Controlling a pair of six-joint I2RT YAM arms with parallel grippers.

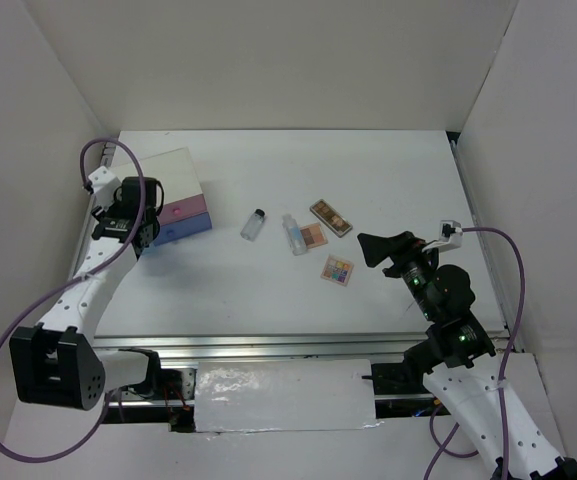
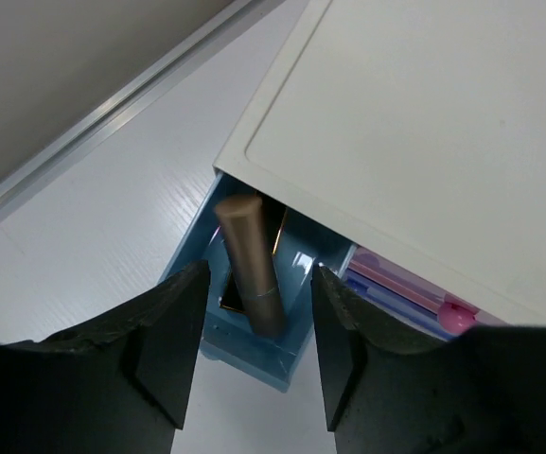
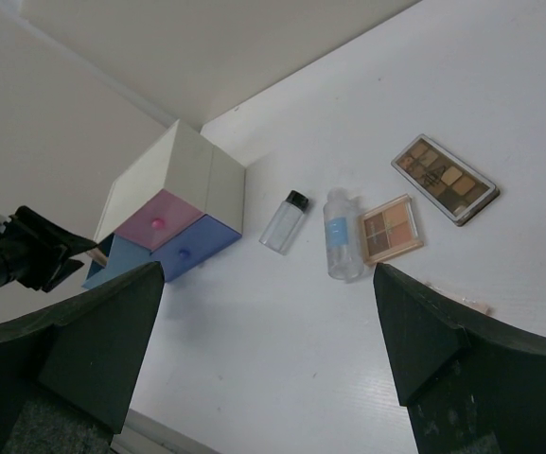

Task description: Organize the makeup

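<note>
The left gripper (image 2: 258, 274) is seen spread apart only in its wrist view, the slim stick (image 2: 250, 260) leaning in the gap, seemingly untouched, inside the blue drawer (image 2: 254, 364) beneath; from above this is hidden. The right gripper (image 3: 268, 284) is held wide, with bottle (image 3: 284, 222), tube (image 3: 341, 235) and brown palette (image 3: 445, 178) ahead.

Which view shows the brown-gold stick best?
Left wrist: the stick fills mid-frame, in the open blue drawer between the fingers. Top external hides it behind the left gripper; right wrist shows at most a sliver.

White links (image 1: 96, 280), black joints (image 1: 58, 365), looping purple cables (image 1: 519, 285); matte black pincer fingers (image 2: 164, 350); green lights (image 1: 417, 283).
</note>
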